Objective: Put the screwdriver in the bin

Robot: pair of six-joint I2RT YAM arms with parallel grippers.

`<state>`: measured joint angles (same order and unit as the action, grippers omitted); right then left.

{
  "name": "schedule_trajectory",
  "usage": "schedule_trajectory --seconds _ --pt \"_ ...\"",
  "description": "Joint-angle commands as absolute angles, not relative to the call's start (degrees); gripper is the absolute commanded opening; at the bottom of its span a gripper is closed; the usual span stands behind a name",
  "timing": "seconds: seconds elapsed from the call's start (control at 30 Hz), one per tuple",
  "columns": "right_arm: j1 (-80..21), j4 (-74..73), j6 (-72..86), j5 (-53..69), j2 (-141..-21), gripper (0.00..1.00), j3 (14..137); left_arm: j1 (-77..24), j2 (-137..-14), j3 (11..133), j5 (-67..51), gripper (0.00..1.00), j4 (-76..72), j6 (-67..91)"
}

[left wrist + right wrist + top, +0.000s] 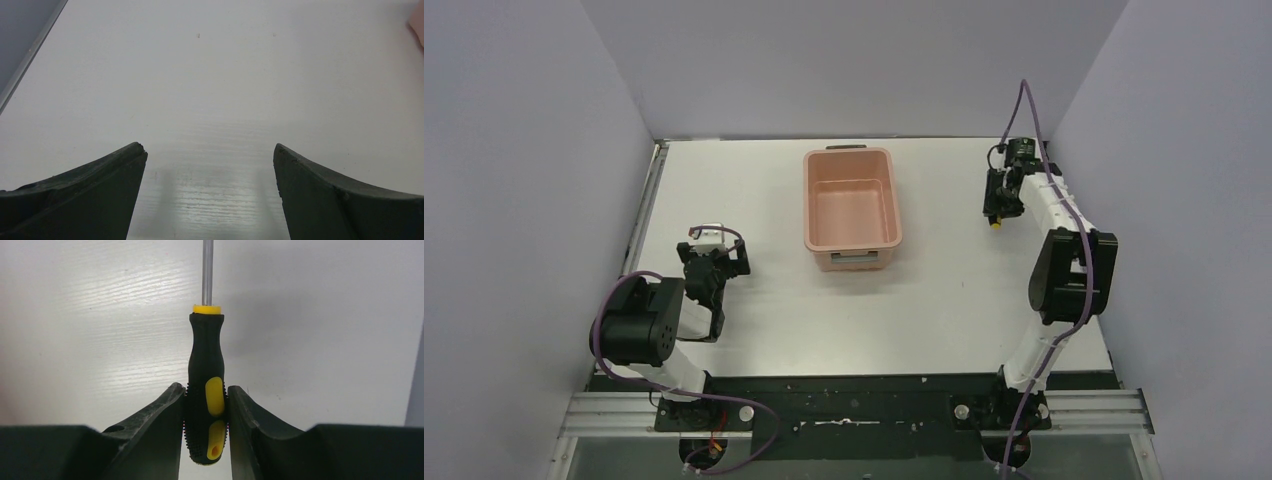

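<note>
Screwdriver (995,225) location, top external view: it is held in the right gripper (996,208), to the right of the bin (852,152) and well apart from it, over the table (944,300). Only a yellow spot of the handle shows below the gripper body. The left gripper (714,264) sits near the left side of the table, away from both task items.

Probable faults from this position:
- Slip or rotation in the grip during the carry, because the handle is rounded and clamped near its butt end only.
- Shaft striking the bin rim, if the approach is too low.
- Release outside the bin, if the jaws part before the tool is above the bin's inside.

Left wrist view: the left gripper (209,150) is spread wide with nothing between its fingers. Bare table (210,75) lies ahead, and a pink corner of the bin (419,22) shows at the upper right edge.

Right wrist view: the right gripper (206,400) is clenched on the screwdriver (205,350). Both fingers (165,410) press the lower, ribbed part of the black-and-yellow handle. The handle and the metal shaft run straight out past the fingertips, in line with the gripper, and the tip is out of frame.
</note>
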<state>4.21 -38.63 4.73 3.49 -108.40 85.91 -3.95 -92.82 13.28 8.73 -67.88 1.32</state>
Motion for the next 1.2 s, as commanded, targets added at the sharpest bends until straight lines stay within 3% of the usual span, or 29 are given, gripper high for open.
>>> schedule_trajectory --seconds 0.0,0.23,0.7,0.9,1.17 --pt "4.57 -45.58 8.08 0.32 -102.67 0.00 91.38 -3.60 -92.21 14.50 8.31 0.97 -69.28 1.85" --pt "-0.40 -54.44 11.83 0.22 -101.76 0.04 104.31 -3.60 -92.24 14.51 8.27 0.97 -69.26 1.85" --pt "-31.01 -60.16 18.71 -5.99 -113.84 0.05 128.22 -3.59 -92.23 14.51 8.32 0.97 -69.26 1.86" --pt "-36.93 -53.34 23.16 -10.27 -117.59 0.06 125.77 -3.60 -92.24 14.52 8.36 0.97 -69.33 1.90" --pt "-40.45 -43.81 26.84 -12.47 -117.20 0.10 110.19 -3.60 -92.26 14.51 8.29 0.97 -69.26 1.86"
